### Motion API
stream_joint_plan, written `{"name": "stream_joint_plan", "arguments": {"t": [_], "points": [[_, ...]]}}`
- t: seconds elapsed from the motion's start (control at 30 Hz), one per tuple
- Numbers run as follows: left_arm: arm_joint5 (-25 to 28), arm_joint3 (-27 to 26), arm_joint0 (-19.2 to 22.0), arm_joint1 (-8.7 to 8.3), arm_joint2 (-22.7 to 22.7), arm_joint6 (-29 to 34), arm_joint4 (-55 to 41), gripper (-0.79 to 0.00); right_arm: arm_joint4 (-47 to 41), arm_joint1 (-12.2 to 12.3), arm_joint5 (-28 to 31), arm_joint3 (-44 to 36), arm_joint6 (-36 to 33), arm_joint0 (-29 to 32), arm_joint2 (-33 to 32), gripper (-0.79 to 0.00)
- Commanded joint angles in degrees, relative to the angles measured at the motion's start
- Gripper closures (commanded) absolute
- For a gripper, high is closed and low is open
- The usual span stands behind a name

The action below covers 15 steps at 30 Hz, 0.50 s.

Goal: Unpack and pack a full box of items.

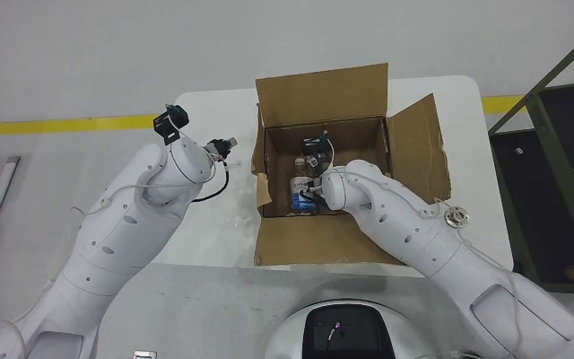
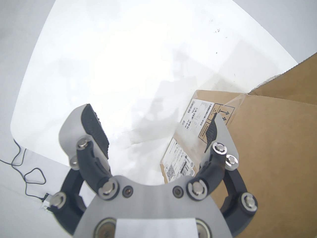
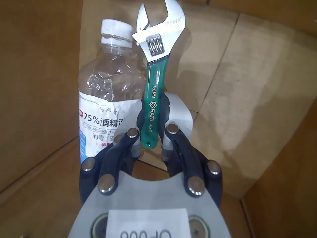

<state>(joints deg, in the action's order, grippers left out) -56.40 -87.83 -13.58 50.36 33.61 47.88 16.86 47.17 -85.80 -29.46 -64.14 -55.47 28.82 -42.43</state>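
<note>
An open cardboard box (image 1: 413, 144) stands on the white table (image 1: 215, 117). Inside it my right gripper (image 3: 153, 113) is shut on the green handle of an adjustable wrench (image 3: 155, 75), whose steel head points away from the wrist. Beside the wrench lies a clear plastic bottle (image 3: 109, 85) with a white cap and a blue-and-white label; the bottle (image 1: 300, 179) rests near the box's left wall. My left gripper (image 2: 153, 122) is open over bare table just outside the box's left side (image 2: 260, 149), with nothing between its fingers.
The box flaps (image 1: 323, 94) stand open at the back, right and front. A small metal disc (image 1: 457, 215) lies on the table to the right of the box. A dark rack (image 1: 538, 144) stands off the table's right edge. A yellow floor line (image 1: 81, 124) runs behind.
</note>
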Motion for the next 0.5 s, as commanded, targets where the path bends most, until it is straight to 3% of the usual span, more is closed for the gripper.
{"name": "stream_joint_plan", "arguments": {"t": [0.0, 0.07, 0.13, 0.23, 0.37, 0.47], "points": [[0.0, 0.0, 0.0, 0.0, 0.0, 0.0, 0.0, -0.785, -0.4, -0.4, 0.4, 1.1, 0.2, -0.5, 0.4, 0.0], [0.0, 0.0, 0.0, 0.0, 0.0, 0.0, 0.0, -0.785, -0.5, -0.9, 0.7, 2.3, 0.3, -0.9, 0.9, -0.006], [0.0, 0.0, 0.0, 0.0, 0.0, 0.0, 0.0, -0.785, -0.6, -1.3, 0.8, 3.3, 0.3, -1.2, 1.2, -0.095], [0.0, 0.0, 0.0, 0.0, 0.0, 0.0, 0.0, -0.785, -0.6, -1.7, 1.0, 4.4, 0.4, -1.4, 1.4, -0.16], [0.0, 0.0, 0.0, 0.0, 0.0, 0.0, 0.0, -0.785, -0.5, -2.0, 1.2, 5.1, 0.6, -1.3, 1.0, -0.182], [0.0, 0.0, 0.0, 0.0, 0.0, 0.0, 0.0, -0.785, -0.1, -2.0, 1.3, 5.0, 0.6, -1.0, 0.4, -0.274]]}}
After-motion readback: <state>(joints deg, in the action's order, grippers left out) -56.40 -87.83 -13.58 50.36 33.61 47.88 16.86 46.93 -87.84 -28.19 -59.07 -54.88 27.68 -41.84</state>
